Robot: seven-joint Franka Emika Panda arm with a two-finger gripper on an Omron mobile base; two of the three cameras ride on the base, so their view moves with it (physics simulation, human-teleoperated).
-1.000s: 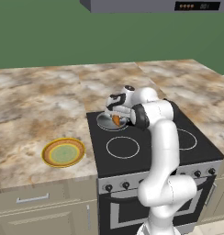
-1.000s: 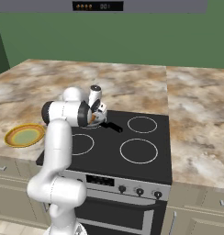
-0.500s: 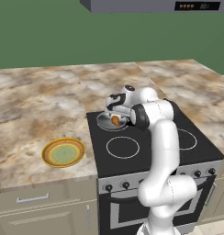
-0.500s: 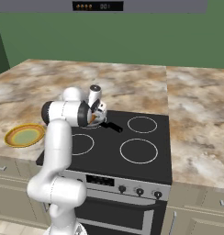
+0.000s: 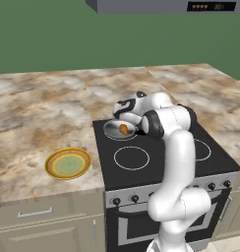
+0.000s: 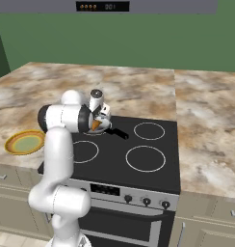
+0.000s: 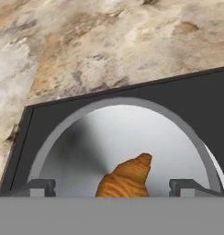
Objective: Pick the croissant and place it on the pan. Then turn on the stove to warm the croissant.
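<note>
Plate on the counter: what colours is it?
The plate has a yellow-orange rim and green centre, clearest in the left base view.

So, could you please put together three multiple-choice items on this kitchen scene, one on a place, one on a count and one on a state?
1. Where does the croissant lie?
A. on the yellow-rimmed plate
B. in the pan
C. on the bare counter

2. How many white burner rings does the stove have?
A. two
B. four
C. six

3. How do the gripper fingertips stand?
A. spread apart, one on each side of the croissant
C. pressed together with nothing between
B. clamped on the pan handle

Answers:
1 B: the hand view shows the pastry on the shiny floor of the pan.
2 B: the right base view shows three rings plain and the pan on the fourth.
3 A: the hand view shows the tips wide apart with gaps to the croissant.

The plate sits on the counter with nothing on it.
</note>
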